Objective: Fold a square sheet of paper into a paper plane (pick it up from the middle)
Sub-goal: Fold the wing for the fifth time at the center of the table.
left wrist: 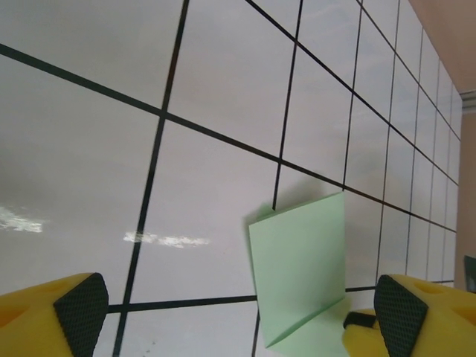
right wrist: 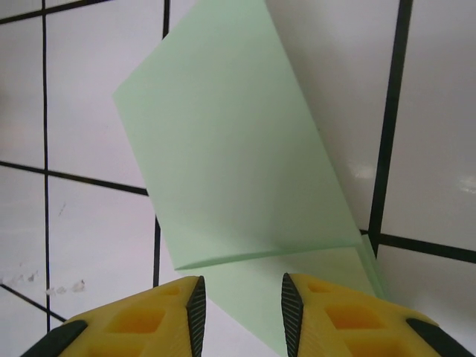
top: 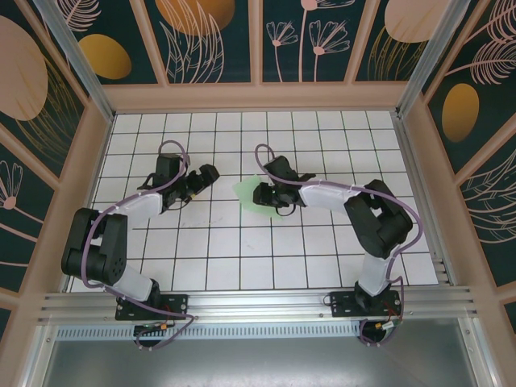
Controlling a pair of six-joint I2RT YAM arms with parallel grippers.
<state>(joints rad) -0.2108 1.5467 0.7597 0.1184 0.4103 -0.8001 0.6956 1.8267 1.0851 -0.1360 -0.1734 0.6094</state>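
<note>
At the right hand (right wrist: pixel 239 316), we see two yellow fingers (right wrist: pixel 149 323) with dark inner pads set a narrow gap apart, their tips just at the near edge of the square sheet of thin pale mint-green paper (right wrist: pixel 238 149). We note that the sheet is partly folded: one large flap slopes up from a straight crease, while a lower layer lies flat beneath it and reaches toward the gap between the fingers. The sheet rests near the middle of the white desk ruled with black grid lines (top: pixel 242 250), lying across several of those lines. Near the sheet but apart from it, the left hand (left wrist: pixel 242 312) faces it with its own fingers spread wide over the tiles. Around the desk we see pale wooden walls with dark teal leaf-patterned panels (top: pixel 210 40).
</note>
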